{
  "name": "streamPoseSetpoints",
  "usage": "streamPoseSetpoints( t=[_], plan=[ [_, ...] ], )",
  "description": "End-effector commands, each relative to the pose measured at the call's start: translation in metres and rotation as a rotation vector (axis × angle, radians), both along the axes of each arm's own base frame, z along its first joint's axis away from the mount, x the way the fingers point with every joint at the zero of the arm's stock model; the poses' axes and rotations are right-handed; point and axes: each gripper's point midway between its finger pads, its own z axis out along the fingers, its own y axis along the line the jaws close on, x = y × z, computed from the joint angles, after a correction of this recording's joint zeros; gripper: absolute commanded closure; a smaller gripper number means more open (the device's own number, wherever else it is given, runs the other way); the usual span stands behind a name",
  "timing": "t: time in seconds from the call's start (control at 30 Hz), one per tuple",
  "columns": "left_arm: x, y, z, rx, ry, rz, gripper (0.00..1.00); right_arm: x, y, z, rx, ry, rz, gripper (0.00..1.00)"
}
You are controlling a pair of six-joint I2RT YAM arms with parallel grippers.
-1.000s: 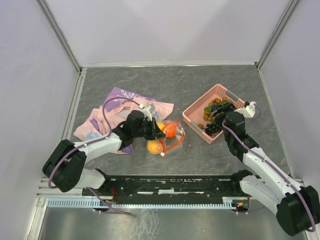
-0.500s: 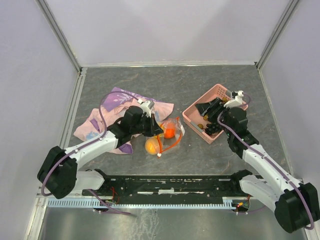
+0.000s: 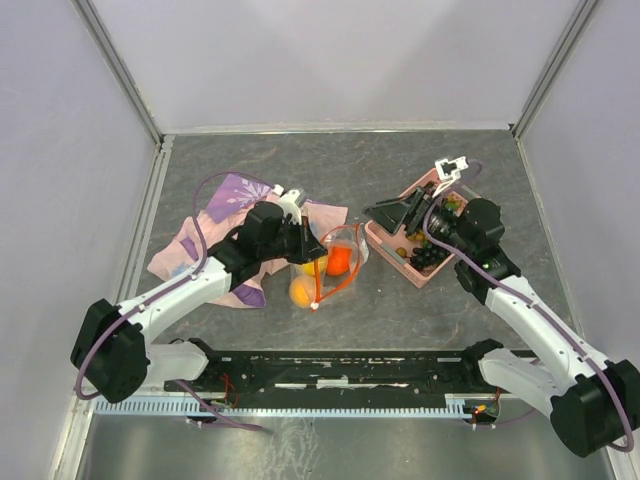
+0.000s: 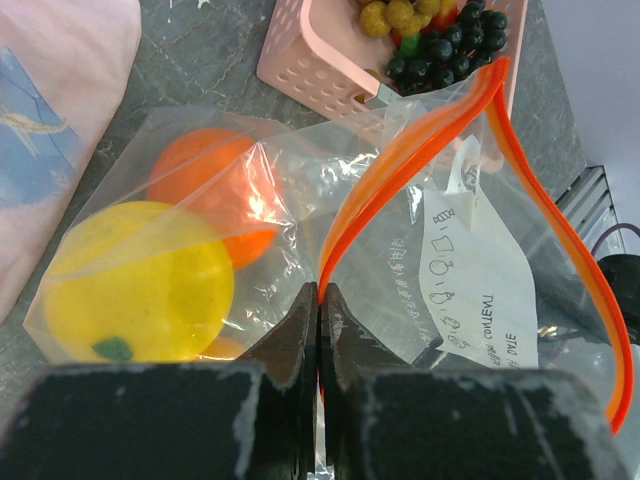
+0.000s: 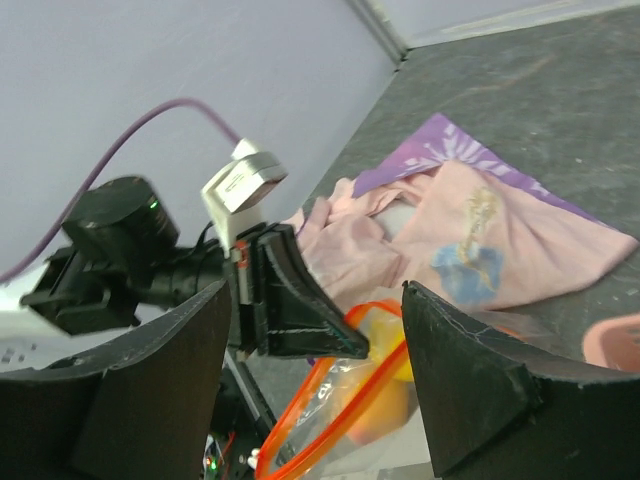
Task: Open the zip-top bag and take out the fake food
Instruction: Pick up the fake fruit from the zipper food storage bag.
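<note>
At bag [image 4: 470, 250] mouth, L hand [image 4: 319, 300] prob. pinches zip [image 4: 400, 165].

Bright, even diffuse light, faint shadows. White glare on the zip-top bag [image 4: 262, 200] in left wrist view. Right wrist view soft, blurry throughout.

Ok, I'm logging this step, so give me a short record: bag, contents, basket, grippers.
bag: mouth open
in bag: orange, yellow fruit
basket: dark and tan grapes inside
left gripper: shut on bag's zip strip
right gripper: open, empty, pointed at bag
cloth: left of bag
</note>
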Motion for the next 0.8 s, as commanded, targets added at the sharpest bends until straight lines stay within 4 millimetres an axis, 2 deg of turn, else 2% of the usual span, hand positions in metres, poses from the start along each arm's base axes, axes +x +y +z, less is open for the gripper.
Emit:
streamPoseSetpoints(
  t=[0.0,0.1,0.27,0.33,0.4,0.53,0.77],
  plan=[
    [0.01,-0.004,0.03,-0.018,-0.09,-0.014,0.97,-0.028,0.024,0.033,-0.04,-0.156,0.156,0.24],
    [0.011,-0.004,0.031,-0.021,-0.09,-0.015,0.97,-0.04,0.041,0.029,-0.087,-0.173,0.216,0.25],
    [0.011,-0.005,0.035,-0.027,-0.094,-0.018,0.97,-0.052,0.068,0.013,-0.199,-0.167,0.289,0.26],
    [0.011,-0.005,0.035,-0.028,-0.095,-0.018,0.97,-0.054,0.075,0.007,-0.228,-0.156,0.305,0.28],
    [0.01,-0.005,0.035,-0.03,-0.093,-0.018,0.97,-0.054,0.081,0.002,-0.251,-0.14,0.311,0.34],
    [0.009,-0.005,0.035,-0.035,-0.093,-0.018,0.97,-0.056,0.087,-0.012,-0.316,-0.109,0.313,0.45],
    [0.007,-0.003,0.04,-0.044,-0.105,-0.013,0.97,-0.05,0.082,-0.061,-0.497,0.001,0.251,0.55]
  ],
)
